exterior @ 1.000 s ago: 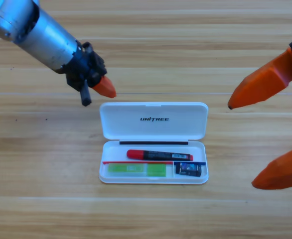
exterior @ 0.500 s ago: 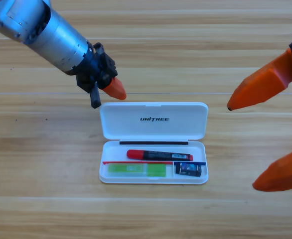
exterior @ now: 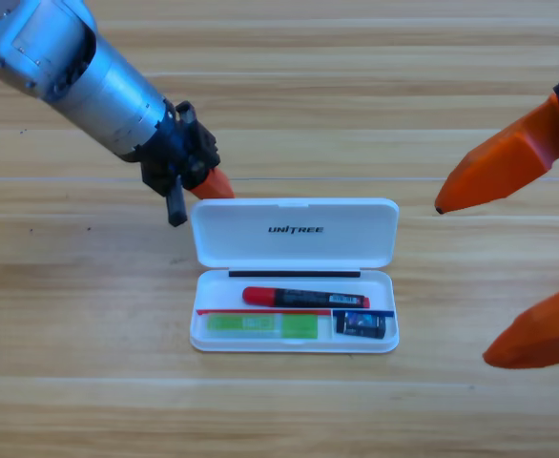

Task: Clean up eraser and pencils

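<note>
So the white UNITREE case point(exterior: 294, 277) sits open in the middle of the wooden table point(exterior: 89, 382), lid flipped back flat toward the top of the view, tray toward the bottom. All the task stuff is in the tray: the black pencil with the long red end point(exterior: 304, 298) lies lengthwise in the upper part, the pale green pencil point(exterior: 262, 325) lies parallel just below it on the left side, and the little dark eraser point(exterior: 361, 325) with its blue sleeve sits in the lower right corner, right next to the green one's end. The left gripper point(exterior: 201, 184) comes in from the top left corner on its grey arm and hangs just off the upper left corner of the lid, orange tip nearly at the lid's edge. Only one orange jaw shows there, so I honestly can't tell if it's open or closed. The right gripper point(exterior: 489, 281) is parked at the right edge, huge and cut off, well apart from the case, with its two orange jaws spread wide and nothing between them.
</note>
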